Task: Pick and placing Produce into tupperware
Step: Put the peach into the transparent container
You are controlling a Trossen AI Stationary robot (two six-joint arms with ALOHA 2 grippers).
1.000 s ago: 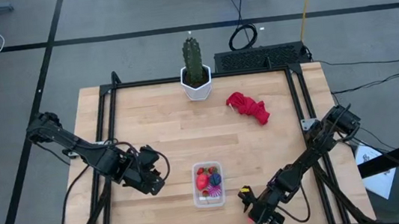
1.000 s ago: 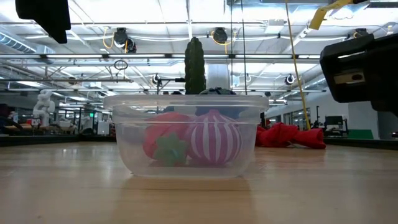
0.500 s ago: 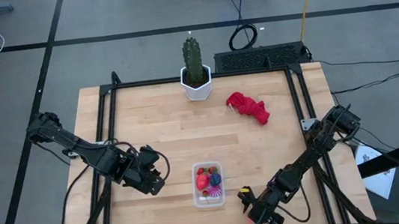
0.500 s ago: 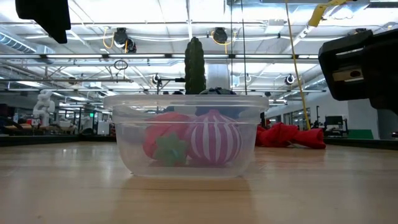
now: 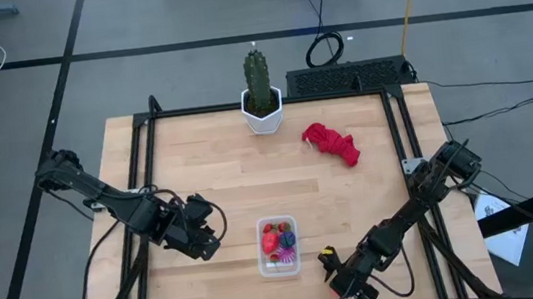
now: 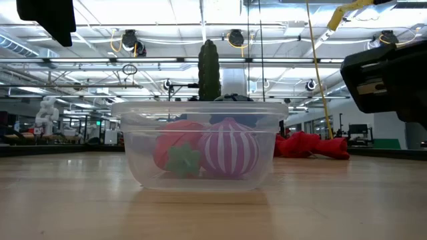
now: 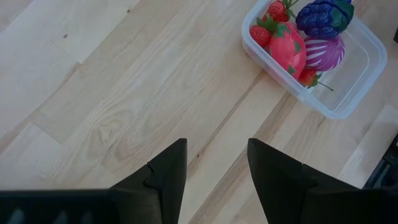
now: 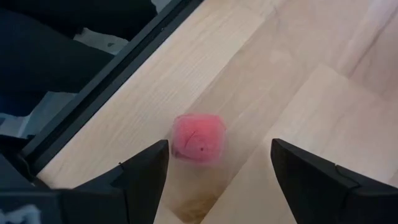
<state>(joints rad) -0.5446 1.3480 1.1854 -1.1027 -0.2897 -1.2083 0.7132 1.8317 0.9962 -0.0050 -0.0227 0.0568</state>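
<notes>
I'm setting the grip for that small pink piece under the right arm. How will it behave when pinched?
The pink piece looks fuzzy and rounded, so it is probably soft and light, and may squash. Its blocky shape suggests it won't roll far. It lies near the table's dark rail, so a nudge by the open right end effector could push it against that.

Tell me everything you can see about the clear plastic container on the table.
The tupperware is a small, clear plastic, rectangular box with rounded corners and no lid. It stands upright on the wooden table, near the front edge, between the two arms. Inside lie red strawberries, a striped magenta piece and a dark purple bunch. No pincer touches it.
</notes>
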